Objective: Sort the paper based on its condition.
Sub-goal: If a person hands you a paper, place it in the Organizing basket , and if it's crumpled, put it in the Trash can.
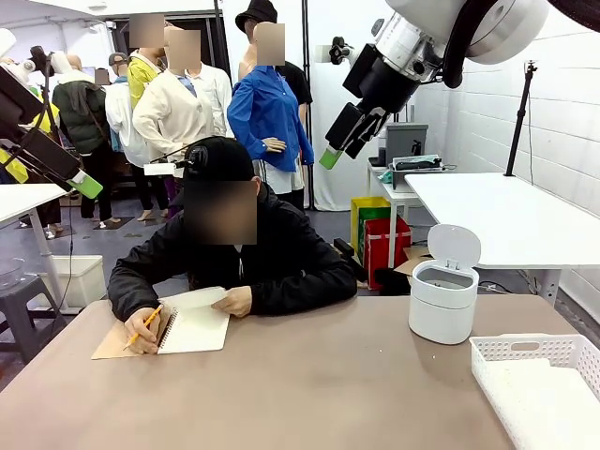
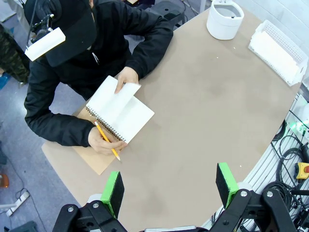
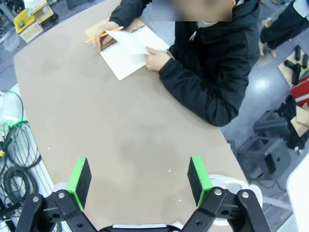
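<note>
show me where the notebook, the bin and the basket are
notebook (image 1: pixel 199 333): front view, on the blank open page
bin (image 1: pixel 441 314): front view, on the front wall of its body
basket (image 1: pixel 525 345): front view, on its far rim

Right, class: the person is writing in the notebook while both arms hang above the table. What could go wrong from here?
The person's hand rests on the notebook; an arm reaching there could strike it. The lifted page looks bound in, so pulling it might drag the notebook.
</note>
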